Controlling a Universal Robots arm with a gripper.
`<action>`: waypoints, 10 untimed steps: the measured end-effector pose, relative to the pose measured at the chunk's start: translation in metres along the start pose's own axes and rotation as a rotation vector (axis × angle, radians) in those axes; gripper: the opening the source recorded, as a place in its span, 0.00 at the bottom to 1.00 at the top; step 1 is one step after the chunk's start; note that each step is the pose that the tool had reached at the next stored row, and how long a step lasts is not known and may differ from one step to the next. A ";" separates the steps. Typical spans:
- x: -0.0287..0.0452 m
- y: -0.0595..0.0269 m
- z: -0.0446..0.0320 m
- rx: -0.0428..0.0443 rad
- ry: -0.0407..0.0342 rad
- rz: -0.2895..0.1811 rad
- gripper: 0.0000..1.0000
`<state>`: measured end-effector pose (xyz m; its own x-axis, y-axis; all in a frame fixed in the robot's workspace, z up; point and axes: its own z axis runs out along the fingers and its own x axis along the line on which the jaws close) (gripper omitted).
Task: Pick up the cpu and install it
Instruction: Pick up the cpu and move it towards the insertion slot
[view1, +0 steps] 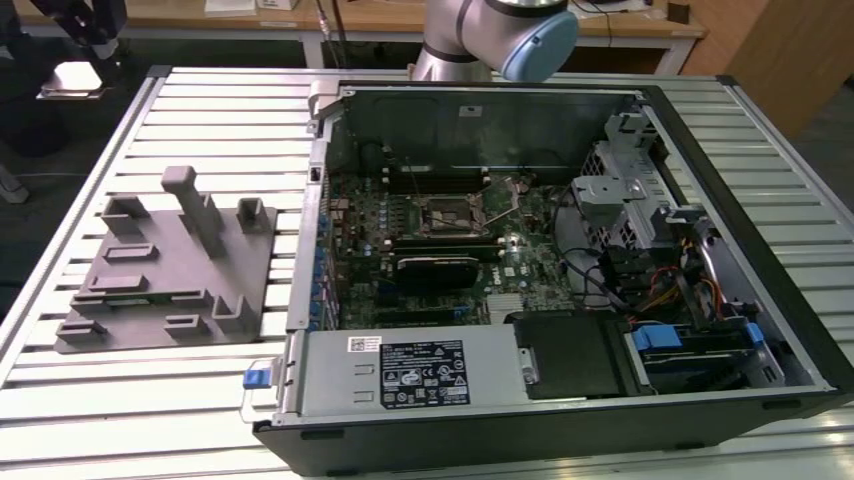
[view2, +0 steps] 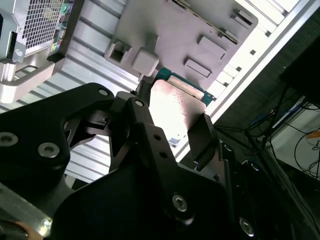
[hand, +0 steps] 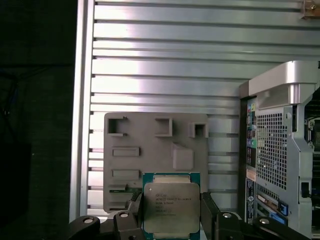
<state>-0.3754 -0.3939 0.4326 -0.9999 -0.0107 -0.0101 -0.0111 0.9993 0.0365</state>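
Note:
The cpu (hand: 171, 202) is a small square chip with a silvery metal top and a green rim, and my gripper (hand: 171, 212) is shut on it, one black finger pressing each side. In the second wrist view the cpu (view2: 176, 105) shows as a pale plate between the fingers of the gripper (view2: 174, 116). I hold it in the air above the grey plastic tray (hand: 150, 150), near one of the tray's edges. In the exterior view the dark square socket (view1: 450, 213) with its thin lever lies on the motherboard inside the open computer case (view1: 694, 130).
The grey tray (view1: 160, 290) with upright posts rests on the slatted aluminium table (view1: 214, 120) at the exterior view's left of the case. The case's perforated rear panel (hand: 272, 150) stands close beside the tray. The arm's joint with a blue cap (view1: 541, 45) rises behind the case.

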 end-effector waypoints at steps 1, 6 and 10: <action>-0.0010 0.0000 0.0000 0.0000 0.0000 0.000 0.54; -0.0055 0.0000 0.0000 0.0001 0.0001 0.000 0.54; -0.0087 -0.0001 0.0000 0.0001 0.0001 0.000 0.54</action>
<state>-0.3668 -0.3939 0.4326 -0.9999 -0.0106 -0.0100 -0.0110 0.9993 0.0365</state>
